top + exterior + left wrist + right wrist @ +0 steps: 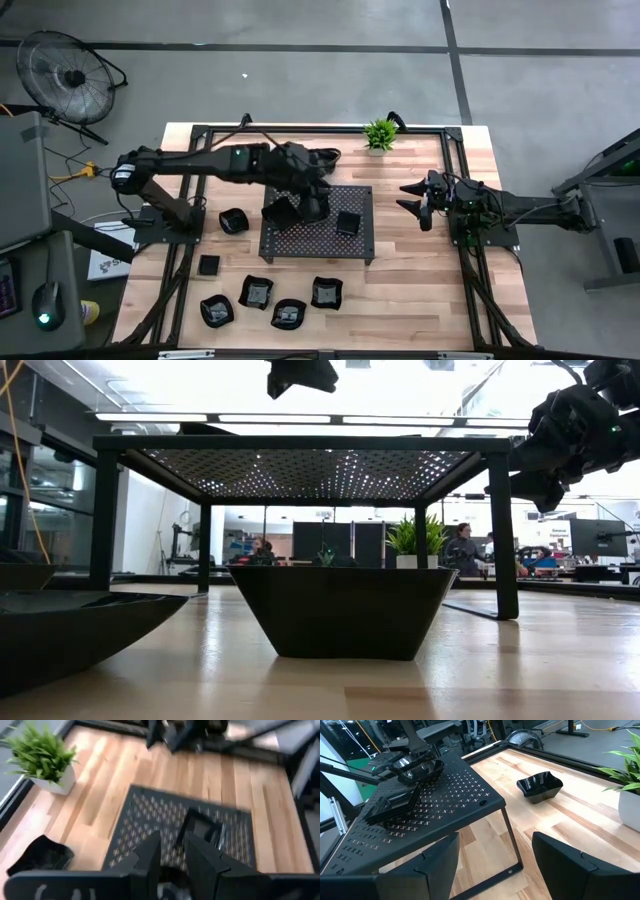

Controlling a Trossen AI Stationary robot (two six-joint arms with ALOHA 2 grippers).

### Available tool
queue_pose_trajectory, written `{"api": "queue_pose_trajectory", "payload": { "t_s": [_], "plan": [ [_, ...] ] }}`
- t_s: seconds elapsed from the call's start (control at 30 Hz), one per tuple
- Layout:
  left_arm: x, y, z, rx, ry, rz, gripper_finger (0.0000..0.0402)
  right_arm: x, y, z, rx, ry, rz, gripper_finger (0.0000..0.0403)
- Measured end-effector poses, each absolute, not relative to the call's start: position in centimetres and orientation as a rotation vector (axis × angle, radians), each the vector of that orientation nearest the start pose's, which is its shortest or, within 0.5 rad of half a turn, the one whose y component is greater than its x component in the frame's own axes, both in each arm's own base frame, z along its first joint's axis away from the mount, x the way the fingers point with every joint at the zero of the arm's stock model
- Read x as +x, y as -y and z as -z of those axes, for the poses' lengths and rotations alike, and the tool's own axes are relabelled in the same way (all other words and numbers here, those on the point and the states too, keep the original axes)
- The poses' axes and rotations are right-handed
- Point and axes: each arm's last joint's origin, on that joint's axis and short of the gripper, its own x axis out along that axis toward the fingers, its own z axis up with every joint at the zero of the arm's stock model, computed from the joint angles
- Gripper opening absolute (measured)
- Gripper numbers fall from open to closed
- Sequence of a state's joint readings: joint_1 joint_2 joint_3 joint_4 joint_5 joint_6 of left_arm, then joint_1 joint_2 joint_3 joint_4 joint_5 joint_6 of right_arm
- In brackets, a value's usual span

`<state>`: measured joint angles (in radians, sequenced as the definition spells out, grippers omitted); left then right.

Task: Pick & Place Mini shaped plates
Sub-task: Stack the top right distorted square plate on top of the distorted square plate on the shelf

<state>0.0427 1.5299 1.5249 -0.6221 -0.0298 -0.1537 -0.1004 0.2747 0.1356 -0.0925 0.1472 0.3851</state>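
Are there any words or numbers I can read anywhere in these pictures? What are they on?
No words or numbers can be read.
White paper by the table's left edge: has dark print, too small to read.
Left gripper body: pale marks at the bottom of its wrist view, too blurred to read.
Plates, tray and plant pot: no labels show.

A grey concrete floor [330, 25] surrounds the wooden table [420, 290]; a round fan [68, 75] stands nearby, and ceiling lights [300, 418] glow overhead.
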Motion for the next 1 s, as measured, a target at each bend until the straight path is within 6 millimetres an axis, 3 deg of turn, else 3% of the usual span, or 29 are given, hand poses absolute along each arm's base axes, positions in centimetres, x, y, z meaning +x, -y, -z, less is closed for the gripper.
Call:
{"api": "queue_pose_trajectory", "payload": {
  "t_s": [0.37,0.6,0.77,0.87,1.0],
  "plan": [
    [31.5,-6.7,-36.0,0.021,-0.76,0.016,0.0085,11.0,1.5,-17.8,0.376,-0.182,0.288,0.0246],
    [30.9,-8.8,-35.9,0.316,-0.772,0.089,0.0085,11.0,1.5,-17.8,0.376,-0.182,0.288,0.0246],
    [30.1,-10.0,-35.4,0.481,-0.873,0.078,0.0085,11.0,1.5,-17.8,0.376,-0.182,0.288,0.0246],
    [29.4,-11.2,-35.2,0.486,-0.928,0.017,0.0085,11.0,1.5,-17.8,0.376,-0.182,0.288,0.0246],
    [28.4,-13.6,-35.2,0.366,-0.925,-0.063,0.0085,11.0,1.5,-17.8,0.376,-0.182,0.288,0.0246]
  ]
}}
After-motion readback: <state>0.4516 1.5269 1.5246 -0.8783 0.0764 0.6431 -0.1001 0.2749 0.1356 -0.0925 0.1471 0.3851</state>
